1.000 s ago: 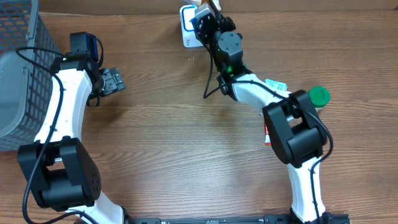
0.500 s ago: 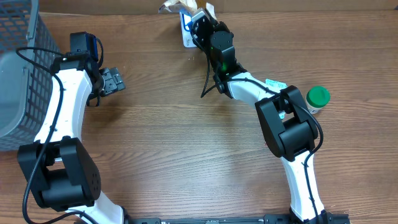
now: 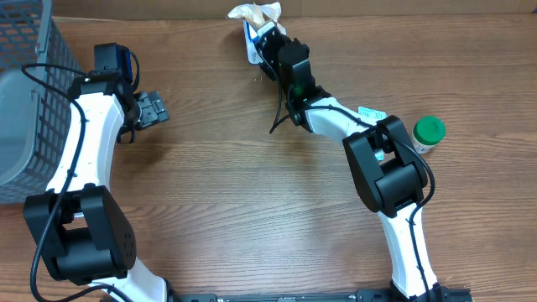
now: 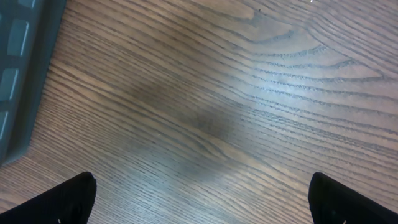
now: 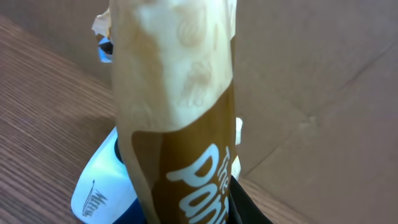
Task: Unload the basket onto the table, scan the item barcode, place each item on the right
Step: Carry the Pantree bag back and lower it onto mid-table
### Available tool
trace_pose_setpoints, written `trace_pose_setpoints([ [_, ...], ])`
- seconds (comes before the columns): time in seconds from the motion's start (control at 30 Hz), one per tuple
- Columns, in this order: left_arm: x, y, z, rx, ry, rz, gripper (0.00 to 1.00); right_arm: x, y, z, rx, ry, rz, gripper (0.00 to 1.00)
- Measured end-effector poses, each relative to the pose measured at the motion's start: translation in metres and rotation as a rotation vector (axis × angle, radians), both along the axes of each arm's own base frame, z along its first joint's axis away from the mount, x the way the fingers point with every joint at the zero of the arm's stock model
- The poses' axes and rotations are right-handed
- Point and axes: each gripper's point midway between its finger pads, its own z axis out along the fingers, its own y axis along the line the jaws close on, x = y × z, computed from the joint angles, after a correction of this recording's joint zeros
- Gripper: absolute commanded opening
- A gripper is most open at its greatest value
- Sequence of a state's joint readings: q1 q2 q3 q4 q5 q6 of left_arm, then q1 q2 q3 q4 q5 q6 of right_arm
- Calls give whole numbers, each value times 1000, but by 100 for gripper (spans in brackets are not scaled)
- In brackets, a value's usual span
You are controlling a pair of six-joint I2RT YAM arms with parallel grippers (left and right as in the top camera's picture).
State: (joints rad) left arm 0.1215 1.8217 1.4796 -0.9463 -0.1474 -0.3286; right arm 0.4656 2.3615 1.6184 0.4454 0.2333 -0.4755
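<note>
Pinching the brown-and-cream film snack pouch (image 3: pixel 256 13) by its lower end at the worktop (image 3: pixel 252 193) far edge, right end effector (image 3: pixel 268 35) grips sensibly: likely light, soft, slippery; left end effector (image 3: pixel 155 109) spread, empty.

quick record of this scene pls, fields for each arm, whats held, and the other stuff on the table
left tool: open, empty, over bare wood next to the basket
right tool: shut on the snack packet, at the far edge of the table
snack packet: brown and cream with white lettering, held upright
white and blue object: on the table just below the packet; cannot tell what it is
basket: grey mesh, at the left edge
green-capped bottle: right side, untouched
</note>
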Motion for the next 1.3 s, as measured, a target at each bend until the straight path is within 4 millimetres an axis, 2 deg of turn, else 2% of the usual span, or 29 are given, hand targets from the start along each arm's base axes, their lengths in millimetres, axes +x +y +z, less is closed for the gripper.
trace_pose_setpoints([
  [0.33, 0, 0, 0, 0, 0, 0, 100, -5, 12, 5, 43, -3, 9, 4],
  [0.4, 0, 0, 0, 0, 0, 0, 100, -7, 12, 12, 76, 15, 2, 4],
  [0.47, 0, 0, 0, 0, 0, 0, 100, -11, 9, 29, 118, 37, -10, 4],
  [0.57, 0, 0, 0, -1, 1, 0, 100, -22, -1, 74, 191, 63, -34, 4],
  [0.63, 0, 0, 0, -1, 1, 0, 100, -38, -14, 109, 226, 99, -59, 4],
  [0.7, 0, 0, 0, -1, 2, 0, 100, -56, -29, 134, 239, 148, -83, 4],
  [0.73, 0, 0, 0, 0, 2, 0, 100, -69, -40, 145, 234, 193, -99, 4],
  [0.8, 0, 0, 0, -1, 2, 0, 100, -89, -55, 146, 209, 283, -120, 4],
  [0.9, 0, 0, 0, -1, 1, 0, 100, -126, -74, 111, 135, 512, -139, 5],
  [0.97, 0, 0, 0, 0, 2, 0, 100, -160, -83, 65, 66, 731, -140, 5],
  [1.0, 0, 0, 0, 0, 2, 0, 100, -172, -84, 48, 48, 806, -138, 6],
  [1.03, 0, 0, 0, 0, 2, 0, 100, -183, -85, 31, 32, 877, -135, 19],
  [1.07, 0, 0, 0, -1, 2, 0, 100, -193, -85, 15, 21, 939, -132, 100],
  [1.1, 0, 0, 0, 0, 2, 0, 100, -201, -85, 2, 11, 985, -130, 100],
  [1.17, 0, 0, 0, 0, 2, 0, 100, -211, -86, -13, 7, 1038, -129, 100],
  [1.3, 0, 0, 0, 0, 2, 0, 100, -218, -85, -20, 13, 1066, -122, 100],
])
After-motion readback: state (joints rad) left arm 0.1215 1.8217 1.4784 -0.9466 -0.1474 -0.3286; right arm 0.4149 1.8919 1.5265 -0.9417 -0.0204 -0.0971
